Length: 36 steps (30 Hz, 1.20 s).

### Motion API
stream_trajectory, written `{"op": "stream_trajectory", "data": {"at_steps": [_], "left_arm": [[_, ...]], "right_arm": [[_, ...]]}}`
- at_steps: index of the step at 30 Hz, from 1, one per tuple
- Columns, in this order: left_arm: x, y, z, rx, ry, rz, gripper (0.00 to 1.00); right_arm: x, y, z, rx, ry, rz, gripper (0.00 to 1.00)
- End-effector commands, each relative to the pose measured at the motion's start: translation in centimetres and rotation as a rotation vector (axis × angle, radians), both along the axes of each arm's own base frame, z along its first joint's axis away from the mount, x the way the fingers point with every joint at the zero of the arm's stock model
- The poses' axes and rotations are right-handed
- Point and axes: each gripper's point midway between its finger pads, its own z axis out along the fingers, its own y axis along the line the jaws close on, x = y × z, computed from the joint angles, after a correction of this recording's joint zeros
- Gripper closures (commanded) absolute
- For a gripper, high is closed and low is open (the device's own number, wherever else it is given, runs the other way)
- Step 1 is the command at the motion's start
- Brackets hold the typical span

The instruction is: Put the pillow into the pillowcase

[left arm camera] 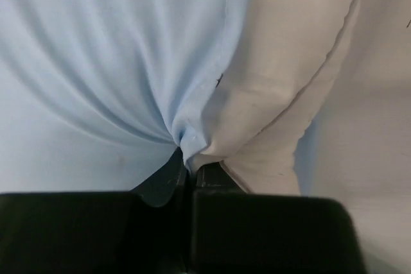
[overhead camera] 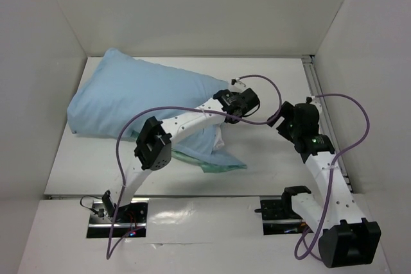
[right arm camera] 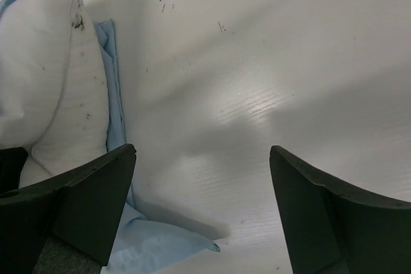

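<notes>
White table (overhead camera: pixel 270 88), pillow (right arm camera: pixel 38 62) mostly inside blue pillowcase (overhead camera: pixel 141 94); left claw (left arm camera: pixel 191 174) tight on its cloth, right claw (right arm camera: pixel 202 158) wide, empty.

White table (overhead camera: pixel 83 158), plain white walls (overhead camera: pixel 192 4)

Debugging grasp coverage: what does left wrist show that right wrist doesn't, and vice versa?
Only left wrist: the left gripper is shut, pinching a gathered fold of the light blue pillowcase right where the cloth meets the white pillow.

Only right wrist: the right gripper is open and holds nothing, over bare table. A loose pillowcase corner lies flat on the table near its left finger.

Both: the pillow and the blue pillowcase edge side by side.
</notes>
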Motion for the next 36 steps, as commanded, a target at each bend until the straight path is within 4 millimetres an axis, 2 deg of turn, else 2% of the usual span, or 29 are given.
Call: {"op": "stream_trajectory", "data": {"at_steps": [1,2,3,4,5,6,7,8,9,10,11,12,13,14,15,18,19,24,25,26,27,29,30,31,32,33,34,36], "left_arm": [[0.3,2.1,4.1,-0.021,-0.038,0.079,1.00],[-0.1,1.2,5.0,-0.117,0.024,0.028,1.00],[-0.2,0.7,6.5,-0.195,0.036,-0.004,1.00],[-0.4,1.4,10.5,-0.312,0.010,-0.035,1.00],[-0.8,1.3,12.4,-0.394,0.012,-0.078,1.00],[-1.6,-0.1,13.2,-0.517,0.057,-0.156,1.00],[-1.1,1.1,14.9,-0.598,0.045,-0.160,1.00],[-2.1,2.3,18.9,-0.702,0.000,-0.200,1.00],[-1.8,2.9,19.6,-0.792,0.020,-0.235,1.00],[-2.9,2.5,20.8,-0.847,0.027,-0.277,1.00],[-2.2,4.2,21.9,-0.888,0.006,-0.268,1.00],[-2.9,5.1,23.7,-0.942,-0.020,-0.287,1.00],[-3.4,5.1,23.5,-0.984,0.018,-0.308,1.00],[-2.8,6.1,24.1,-1.016,-0.003,-0.300,1.00],[-3.5,6.2,24.4,-1.053,0.016,-0.322,1.00],[-3.2,7.3,25.1,-1.100,-0.013,-0.329,1.00],[-3.3,7.6,24.5,-1.118,0.007,-0.321,1.00],[-3.5,8.1,24.2,-1.169,0.039,-0.324,1.00],[-3.6,8.4,24.4,-1.179,0.032,-0.333,1.00],[-3.6,8.4,23.9,-1.186,0.047,-0.318,1.00],[-3.6,8.7,24.6,-1.195,0.026,-0.330,1.00],[-3.8,8.4,24.6,-1.218,0.041,-0.333,1.00],[-3.6,8.4,25.0,-1.227,0.033,-0.347,1.00],[-3.5,8.6,24.9,-1.241,0.039,-0.340,1.00],[-3.8,8.3,25.0,-1.256,0.055,-0.345,1.00],[-3.8,8.7,25.6,-1.269,0.038,-0.348,1.00],[-3.8,8.5,25.5,-1.274,0.042,-0.360,1.00],[-3.9,8.5,25.9,-1.306,0.058,-0.364,1.00]], "right_arm": [[-0.1,0.1,0.7,0.010,-0.025,0.014,0.09],[0.1,0.4,0.9,0.015,-0.037,0.034,0.11],[0.3,0.9,1.2,0.030,-0.053,0.055,0.16],[0.8,2.1,2.1,0.061,-0.093,0.119,0.19],[1.1,2.8,2.2,0.085,-0.101,0.153,0.26],[1.3,3.5,2.6,0.108,-0.117,0.188,0.32],[1.9,5.0,3.5,0.164,-0.156,0.254,0.40],[2.1,6.1,4.0,0.193,-0.174,0.294,0.45],[2.6,7.9,5.0,0.242,-0.210,0.346,0.50],[2.3,8.8,5.0,0.261,-0.204,0.364,0.52],[2.9,10.0,5.8,0.278,-0.241,0.394,0.52],[3.2,11.1,6.7,0.289,-0.267,0.418,0.52],[2.9,13.5,8.0,0.314,-0.287,0.474,0.52],[3.7,14.4,8.3,0.303,-0.308,0.478,0.52],[3.3,16.6,8.7,0.329,-0.307,0.520,0.51],[4.6,19.8,9.8,0.354,-0.340,0.565,0.51],[4.9,21.5,9.9,0.359,-0.346,0.595,0.51],[6.3,25.3,9.3,0.343,-0.346,0.611,0.51],[6.1,26.4,8.8,0.329,-0.336,0.628,0.51],[6.7,27.0,7.2,0.306,-0.294,0.615,0.51],[7.5,27.1,6.4,0.290,-0.281,0.595,0.51],[8.1,27.5,4.2,0.284,-0.223,0.551,0.51],[9.0,27.7,2.9,0.269,-0.209,0.534,0.47],[9.3,28.0,2.3,0.271,-0.196,0.508,0.33],[9.5,28.5,1.9,0.252,-0.196,0.495,0.28],[10.4,28.0,0.3,0.196,-0.156,0.427,0.26],[10.9,27.6,-0.4,0.173,-0.135,0.389,0.26],[11.1,28.0,-1.8,0.171,-0.122,0.358,0.26]]}}
